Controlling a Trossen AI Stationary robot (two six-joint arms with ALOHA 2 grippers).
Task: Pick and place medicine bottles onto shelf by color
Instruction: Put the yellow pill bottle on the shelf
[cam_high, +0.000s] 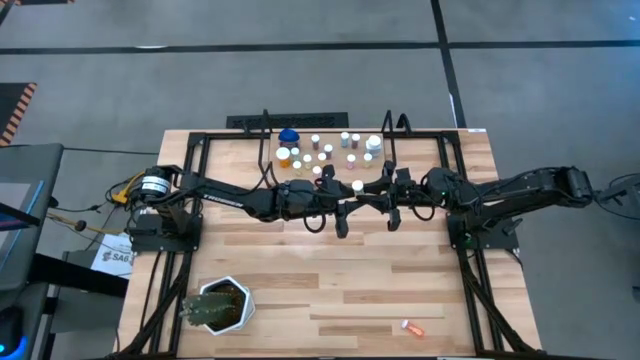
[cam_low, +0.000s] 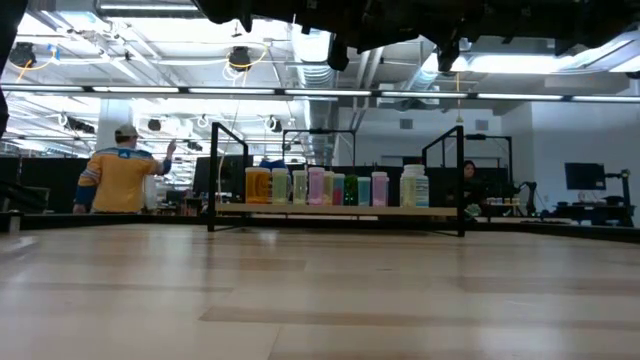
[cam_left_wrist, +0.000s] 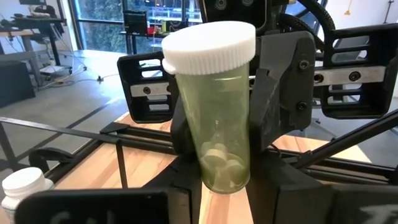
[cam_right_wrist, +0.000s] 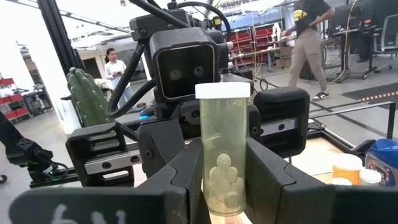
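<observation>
bottle: a clear greenish vial (cam_left_wrist: 214, 124) with a white cap, pills sitting in the bottom, is hanging in mid-air between the two grippers, over the middle of the table (cam_high: 330, 290) and just in front of the shelf (cam_high: 330, 160)

left gripper: the left gripper (cam_left_wrist: 214, 186) is clamping down on the vial, fingers pressed against its sides, nothing else in them

right gripper: the right gripper (cam_right_wrist: 224, 180) is also squeezing the same vial, fingers closed tight on its lower body, so both arms are gripping one bottle at once, looks like a handover to me

who's nearer: honestly a tie, the two grippers are meeting nose to nose mid-table in the high view

long axis: the vial is standing roughly upright, cap up, bottom down, leaning slightly in the left wrist view

key relation: the shelf is lying behind the vial, toward the table's far edge, already crowded with other bottles (cam_low: 330, 187), a blue-lidded one (cam_high: 289, 136) at its left end

next bit (my guess): one gripper needs to be letting go before the other can be carrying it back to the matching colour spot

watch out: a stray orange bottle (cam_high: 412, 327) is lying on its side near the front edge
</observation>
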